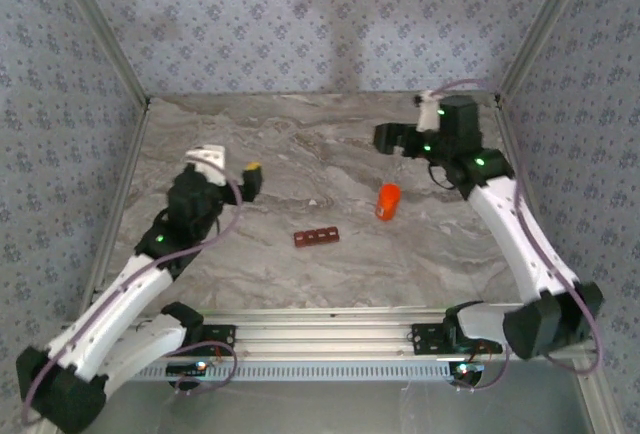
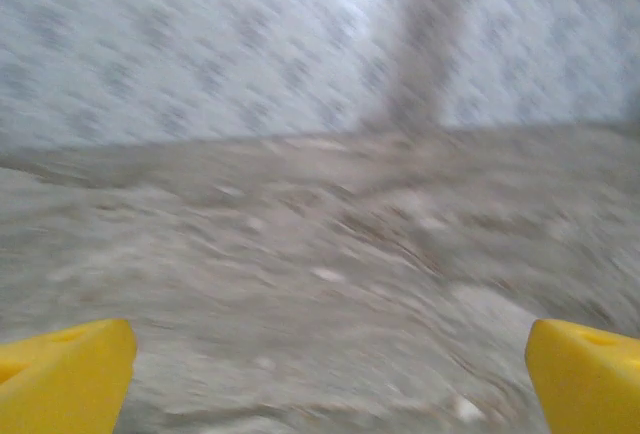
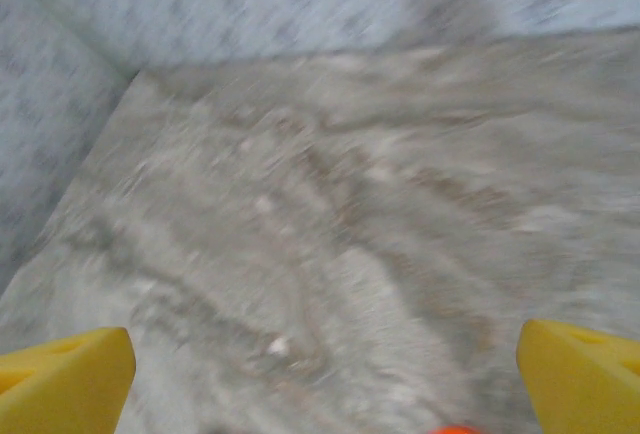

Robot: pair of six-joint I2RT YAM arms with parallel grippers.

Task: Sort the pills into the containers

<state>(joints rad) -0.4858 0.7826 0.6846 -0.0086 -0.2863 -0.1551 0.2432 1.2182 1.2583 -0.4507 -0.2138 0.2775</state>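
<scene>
**Both jaws wide and empty, strip and bottle untouched mid-surface**

Containers [image 1: 316, 237]: dark red-brown strip of joined cells, flat on the marble surface [image 1: 300, 144]. It is near the centre, toward the near edge, running roughly left-right with a slight tilt. Nothing touches it. Cell contents are too small to tell.

Bottle [image 1: 388, 201]: orange, looks upright, near the strip, to its right and farther back, not touching it. An orange sliver shows at the bottom edge of the right wrist view [image 3: 455, 430].

Left jaws: wide, holding nothing. The yellow fingertips [image 2: 62, 374] sit in the bottom corners of the left wrist view with bare surface between them. In the top view the left arm [image 1: 185, 219] is over the left part of the surface, well left of the strip.

Right jaws: wide, holding nothing. The yellow fingertips [image 3: 62, 376] sit in the bottom corners of the right wrist view. In the top view the right arm [image 1: 500, 214] reaches to the far right, its end beyond the bottle and apart from it.

Both wrist views are blurred. Patterned walls [image 1: 300, 14] close in three sides.
</scene>
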